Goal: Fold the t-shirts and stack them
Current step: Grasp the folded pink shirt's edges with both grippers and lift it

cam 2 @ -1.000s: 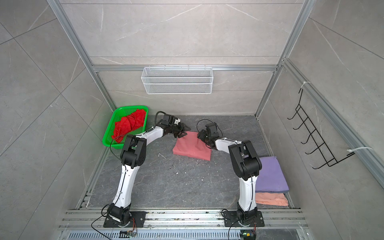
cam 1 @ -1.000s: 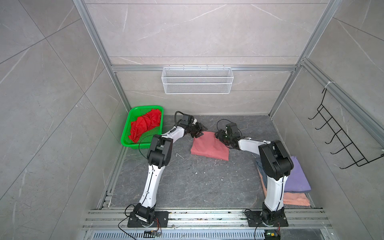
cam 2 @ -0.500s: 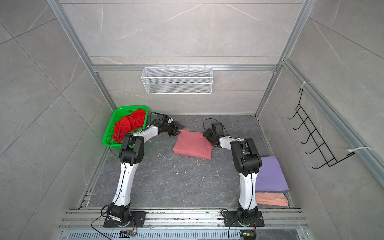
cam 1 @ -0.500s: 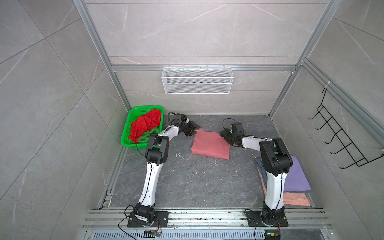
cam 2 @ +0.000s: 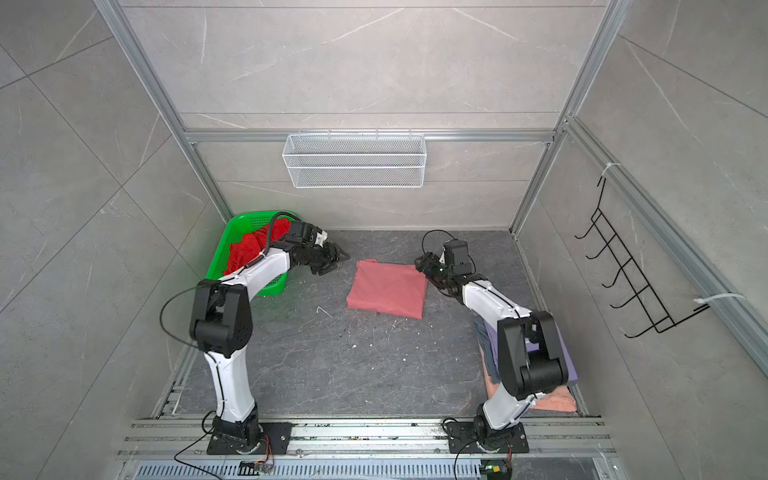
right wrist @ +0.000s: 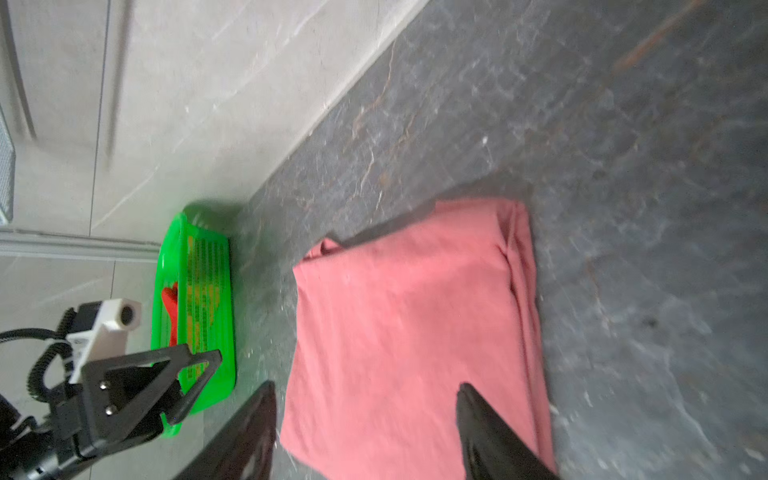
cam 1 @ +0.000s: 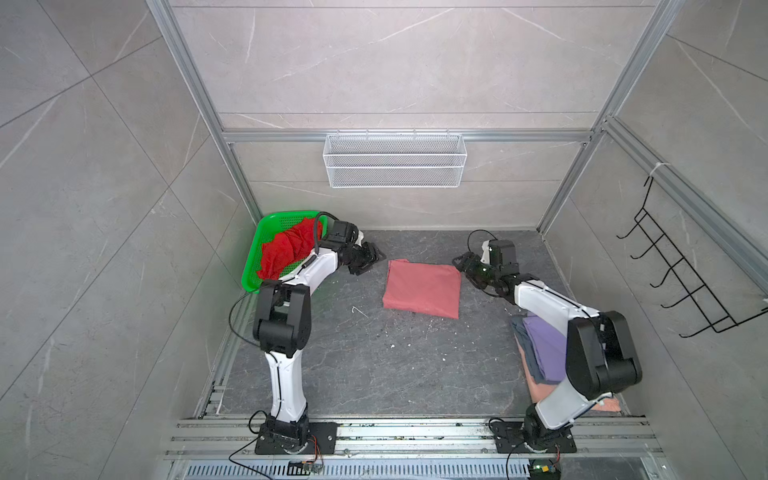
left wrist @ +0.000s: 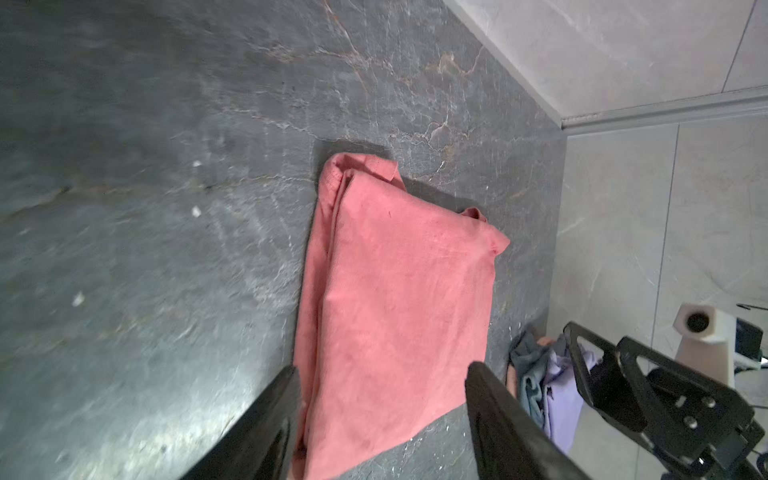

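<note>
The pink tee (cam 1: 422,289) lies folded flat on the counter (cam 1: 374,365), toward the far edge, between the two arms. The left pincer (cam 1: 371,260) hangs off its left side, jaws spread, holding nothing. The right pincer (cam 1: 459,263) sits just beside its far right corner, likewise released. A red tee (cam 1: 286,251) is heaped in the basket (cam 1: 252,268) at the far left corner. By the right edge, a lavender tee (cam 1: 546,345) tops a grey-blue tee (cam 1: 525,336) and a peach tee (cam 2: 555,403).
</note>
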`<state>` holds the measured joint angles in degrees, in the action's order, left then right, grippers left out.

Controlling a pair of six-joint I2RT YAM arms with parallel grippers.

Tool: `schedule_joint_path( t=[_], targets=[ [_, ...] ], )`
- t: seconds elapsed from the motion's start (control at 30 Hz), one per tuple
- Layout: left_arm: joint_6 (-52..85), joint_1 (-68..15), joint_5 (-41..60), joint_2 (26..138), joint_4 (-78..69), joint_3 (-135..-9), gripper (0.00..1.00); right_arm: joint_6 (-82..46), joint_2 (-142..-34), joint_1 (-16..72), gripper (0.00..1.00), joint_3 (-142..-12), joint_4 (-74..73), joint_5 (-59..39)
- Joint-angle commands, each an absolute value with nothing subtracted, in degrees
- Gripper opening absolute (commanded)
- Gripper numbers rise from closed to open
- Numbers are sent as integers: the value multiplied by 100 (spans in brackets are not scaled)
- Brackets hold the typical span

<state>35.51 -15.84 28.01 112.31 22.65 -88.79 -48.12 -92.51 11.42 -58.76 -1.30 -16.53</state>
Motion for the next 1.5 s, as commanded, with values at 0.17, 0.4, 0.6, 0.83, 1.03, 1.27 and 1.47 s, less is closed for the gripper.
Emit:
schedule_joint_path(
  t=[0.17,0.4,0.6,0.83,1.03,1.27,1.47],
  targets=[
    [3436,-1966,2636,10412,2433,-7250,69,-5502,-8386,1456,72,-4508,-118,-1904],
    [4101,-2122,3002,10892,1616,-7048,67,-6126,-8134,1670,75,-3673,-870,-1802],
    [4351,-2199,2925,11338,1366,-7183,61,-6666,-8284,1771,79,-3167,-1765,-1715],
    [4615,-2576,3003,11626,1186,-7384,25,-7474,-8613,1846,81,-2631,-3138,-1501],
    [5193,-3206,3327,11701,743,-7757,0,-7808,-8569,1922,90,-2442,-3405,-1160],
    [5405,-3742,3582,11898,763,-8674,0,-7958,-8807,1945,94,-2468,-3764,-812],
    [5368,-3885,3724,11744,814,-8712,0,-8155,-9578,1934,94,-2540,-4751,-490]
  ],
)
